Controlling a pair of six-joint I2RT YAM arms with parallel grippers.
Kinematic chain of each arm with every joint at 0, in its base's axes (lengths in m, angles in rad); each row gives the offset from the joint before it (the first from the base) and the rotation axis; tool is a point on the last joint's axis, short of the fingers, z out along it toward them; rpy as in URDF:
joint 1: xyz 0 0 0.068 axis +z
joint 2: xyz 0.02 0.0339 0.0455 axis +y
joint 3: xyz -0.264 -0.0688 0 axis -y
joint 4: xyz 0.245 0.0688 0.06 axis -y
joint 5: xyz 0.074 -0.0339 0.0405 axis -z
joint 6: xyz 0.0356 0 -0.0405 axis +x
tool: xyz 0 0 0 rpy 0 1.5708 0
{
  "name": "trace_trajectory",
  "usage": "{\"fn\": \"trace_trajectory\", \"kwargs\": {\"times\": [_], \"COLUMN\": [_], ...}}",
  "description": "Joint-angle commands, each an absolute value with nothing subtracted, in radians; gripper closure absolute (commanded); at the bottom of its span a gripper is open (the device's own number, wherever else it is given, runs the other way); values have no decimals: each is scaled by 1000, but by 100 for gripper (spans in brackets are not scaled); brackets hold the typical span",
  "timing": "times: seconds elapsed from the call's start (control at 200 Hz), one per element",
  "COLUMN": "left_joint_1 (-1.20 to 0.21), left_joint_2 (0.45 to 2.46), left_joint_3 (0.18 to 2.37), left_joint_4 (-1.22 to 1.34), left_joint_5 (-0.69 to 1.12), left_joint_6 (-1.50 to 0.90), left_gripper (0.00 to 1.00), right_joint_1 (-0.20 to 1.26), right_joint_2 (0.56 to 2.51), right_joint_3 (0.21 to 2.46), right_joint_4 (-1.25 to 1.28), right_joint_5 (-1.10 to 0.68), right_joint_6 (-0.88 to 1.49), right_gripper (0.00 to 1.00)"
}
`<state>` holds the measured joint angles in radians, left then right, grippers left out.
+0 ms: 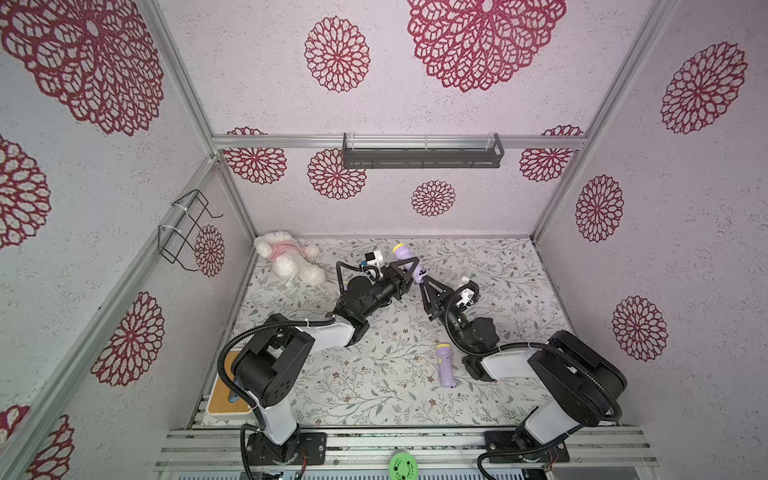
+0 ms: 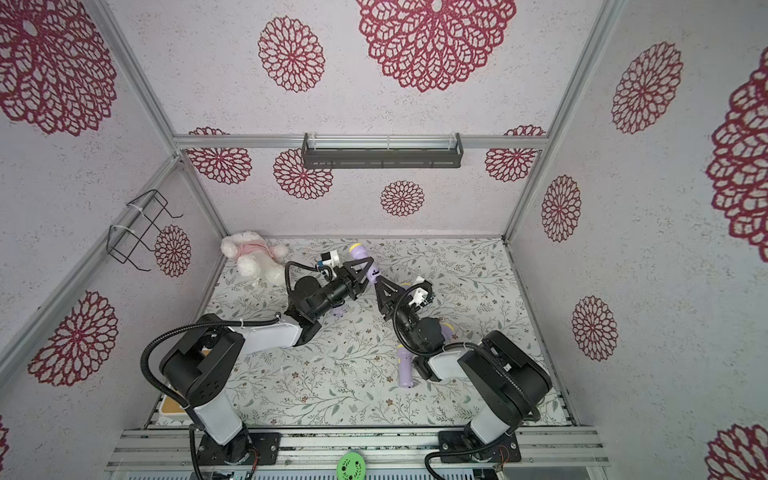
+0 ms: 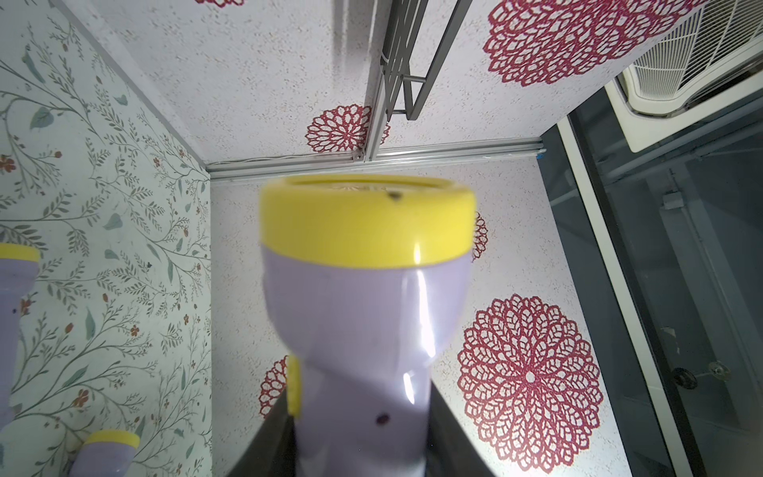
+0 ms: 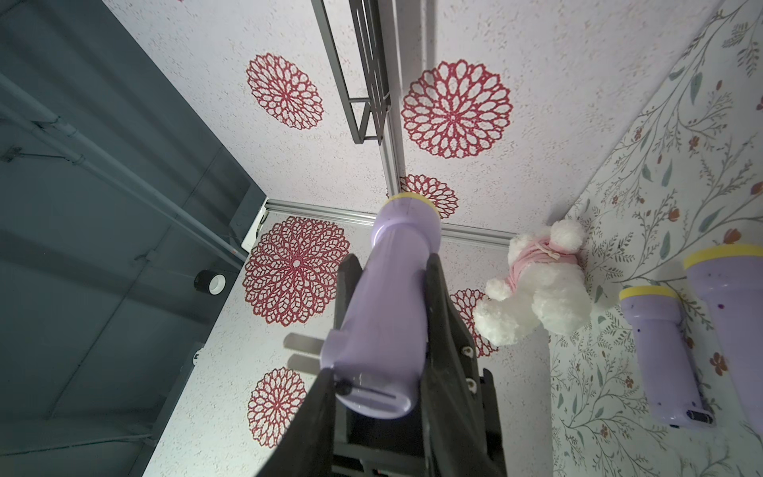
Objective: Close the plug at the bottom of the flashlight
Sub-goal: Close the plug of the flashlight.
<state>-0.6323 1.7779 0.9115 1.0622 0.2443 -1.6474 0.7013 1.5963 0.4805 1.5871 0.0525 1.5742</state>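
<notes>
A purple flashlight (image 1: 417,272) with a yellow head is held above the floral table, head pointing at the back wall. My left gripper (image 1: 409,268) is shut on the middle of its body; in the left wrist view the flashlight (image 3: 363,309) fills the space between the black fingers (image 3: 444,437). My right gripper (image 1: 420,283) comes from the front right and closes on the flashlight's bottom end (image 4: 371,396). In the right wrist view the plug (image 4: 303,345) shows two metal blades sticking out sideways past one right finger (image 4: 318,409), which touches the plug's base.
Another purple flashlight (image 1: 445,365) lies on the table near the right arm, and the right wrist view shows two flashlights (image 4: 660,351) lying there. A white plush toy (image 1: 286,257) lies in the back left corner. A grey shelf (image 1: 422,153) and a wire rack (image 1: 187,228) hang on the walls.
</notes>
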Motion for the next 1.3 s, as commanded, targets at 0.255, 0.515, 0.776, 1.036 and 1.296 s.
{"fn": "trace_trajectory", "kwargs": {"times": [0.255, 0.515, 0.776, 1.036, 1.296], "left_joint_1": [-653, -655, -656, -657, -662], "left_joint_2": [1796, 1796, 1798, 1799, 1799], "left_joint_3": [926, 928, 922, 919, 917], "left_joint_4": [1127, 1129, 1132, 1137, 1139], "left_joint_5": [287, 285, 281, 281, 276], "left_joint_6": [-1660, -1659, -1659, -1661, -1660], "left_gripper": [100, 100, 100, 100, 100], "right_joint_1": [709, 709, 709, 710, 713], "right_joint_2": [1610, 1612, 1584, 1572, 1578], "right_joint_3": [520, 512, 497, 507, 512], "right_joint_4": [1687, 1687, 1687, 1687, 1687], "right_joint_5": [56, 62, 78, 56, 56], "right_joint_6": [1590, 1592, 1579, 1568, 1571], "right_gripper": [68, 70, 67, 64, 62]}}
